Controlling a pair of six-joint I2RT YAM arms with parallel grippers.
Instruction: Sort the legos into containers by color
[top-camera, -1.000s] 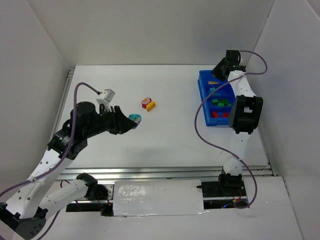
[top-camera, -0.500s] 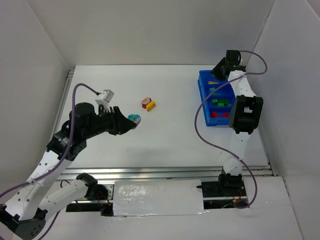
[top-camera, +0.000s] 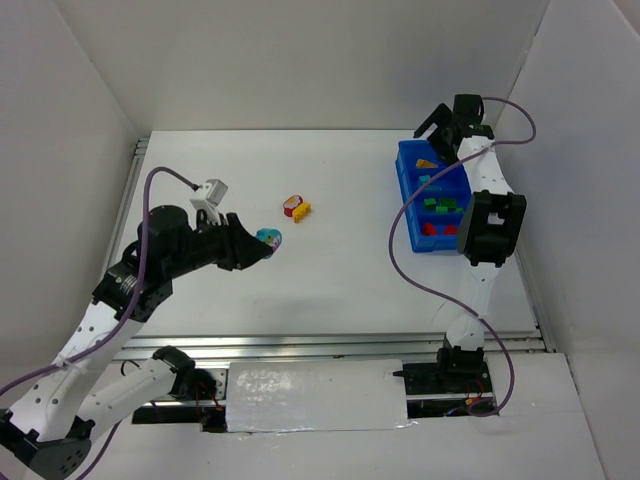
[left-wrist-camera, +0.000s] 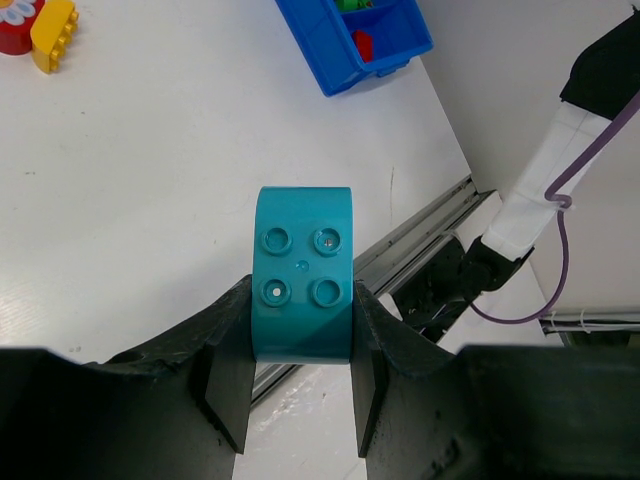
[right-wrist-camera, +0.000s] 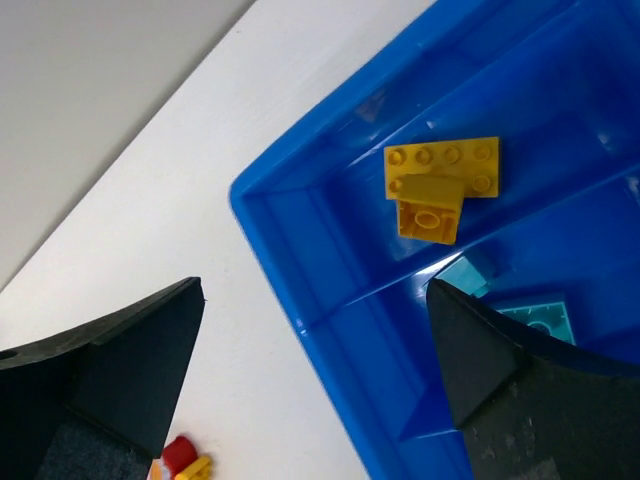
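My left gripper (left-wrist-camera: 300, 295) is shut on a teal lego (left-wrist-camera: 303, 270), studs facing the camera, held above the table left of centre (top-camera: 268, 237). My right gripper (right-wrist-camera: 315, 290) stands open with nothing between its fingers, over the far end of the blue bin (right-wrist-camera: 300, 260). Two yellow legos (right-wrist-camera: 440, 185) lie in the bin's far compartment, and teal ones (right-wrist-camera: 535, 315) in the compartment beside it. From above, the bin (top-camera: 408, 215) also holds green legos (top-camera: 440, 205) and red legos (top-camera: 435, 228). A red lego (top-camera: 293, 205) and a yellow lego (top-camera: 302, 211) lie together on the table.
White walls close in the table on the left, back and right. A metal rail (top-camera: 330, 345) runs along the near edge, with both arm bases on its near side. The right arm's cable (top-camera: 400, 265) loops beside the bin.
The right gripper's jaws have spread wide open over the bin's far end. The left arm with the teal lego has barely moved.
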